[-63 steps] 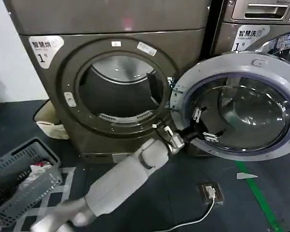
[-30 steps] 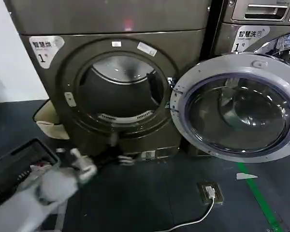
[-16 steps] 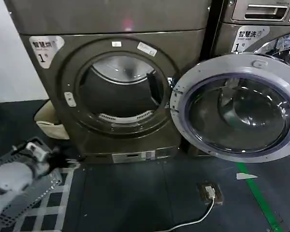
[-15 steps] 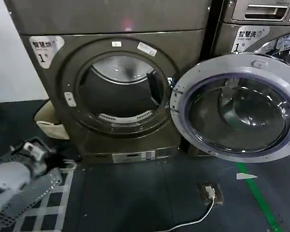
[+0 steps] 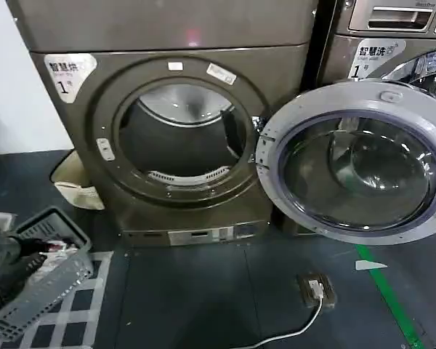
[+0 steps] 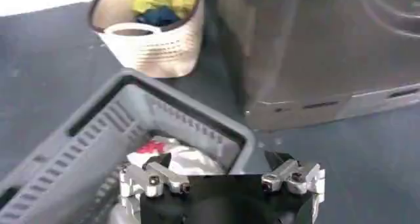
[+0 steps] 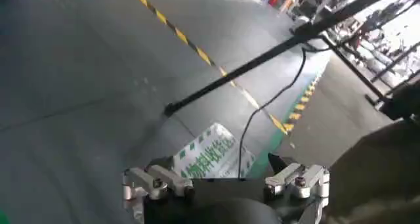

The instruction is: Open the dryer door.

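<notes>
The dryer (image 5: 167, 29) stands ahead with its round door (image 5: 360, 161) swung wide open to the right, glass facing me. The drum opening (image 5: 178, 138) is exposed and dark inside. My left gripper (image 5: 14, 254) is low at the far left, well away from the door. In the left wrist view the left gripper (image 6: 220, 166) is open and holds nothing, hovering over a grey basket (image 6: 164, 120). My right gripper (image 7: 220, 169) is open too, with nothing in it, above bare floor and a green-and-white floor sticker (image 7: 207, 153).
The grey laundry basket (image 5: 51, 280) with clothes sits on the floor at lower left. A beige basket (image 5: 76, 185) stands beside the dryer's left corner. A floor socket with a white cable (image 5: 316, 289) and green tape (image 5: 385, 291) lie at right. A second machine (image 5: 392, 29) stands behind the open door.
My left arm has drawn back from the open door's lower edge, sweeping down and left to the grey basket. The door has stayed wide open.
</notes>
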Robot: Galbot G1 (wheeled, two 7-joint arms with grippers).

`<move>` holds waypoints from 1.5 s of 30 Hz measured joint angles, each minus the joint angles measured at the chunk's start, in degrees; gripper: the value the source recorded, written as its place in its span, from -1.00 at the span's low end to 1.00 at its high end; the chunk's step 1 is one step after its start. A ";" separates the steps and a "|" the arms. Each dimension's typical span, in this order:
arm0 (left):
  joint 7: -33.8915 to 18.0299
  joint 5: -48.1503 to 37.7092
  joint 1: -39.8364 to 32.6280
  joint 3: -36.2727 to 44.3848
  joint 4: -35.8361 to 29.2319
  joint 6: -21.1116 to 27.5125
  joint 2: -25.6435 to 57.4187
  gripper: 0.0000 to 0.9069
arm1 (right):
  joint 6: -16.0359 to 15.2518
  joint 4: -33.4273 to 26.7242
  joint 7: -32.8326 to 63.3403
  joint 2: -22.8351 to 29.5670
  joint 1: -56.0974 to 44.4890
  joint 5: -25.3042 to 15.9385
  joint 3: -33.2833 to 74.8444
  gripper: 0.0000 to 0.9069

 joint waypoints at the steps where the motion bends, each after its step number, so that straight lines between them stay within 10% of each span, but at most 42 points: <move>1: -0.40 -0.56 0.15 -0.10 0.46 -0.01 0.42 1.00 | 0.06 -0.11 -0.07 0.05 0.00 0.25 0.00 1.00; 45: -0.66 -4.34 11.18 -7.65 5.05 -0.05 0.66 1.00 | 0.93 -2.68 0.87 0.30 -0.21 1.12 1.64 1.00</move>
